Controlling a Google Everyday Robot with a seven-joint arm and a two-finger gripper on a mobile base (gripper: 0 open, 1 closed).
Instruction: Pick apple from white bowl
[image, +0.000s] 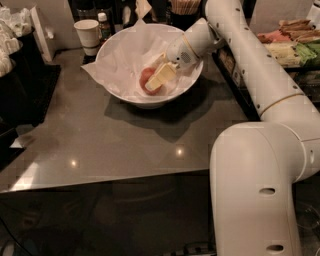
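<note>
One apple (145, 78) sits in the white bowl (150, 101), apparently touching the gripper (154, 84).

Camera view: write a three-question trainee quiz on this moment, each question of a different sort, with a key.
1. True or false: the apple lies outside the white bowl.
2. Where is the gripper? A) down inside the bowl, at the apple; B) raised high above the bowl; C) beside the bowl, outside it.
3. In a few words: what lines the bowl and sticks out past its rim?

Key: 1 false; 2 A; 3 crinkled white paper.
</note>
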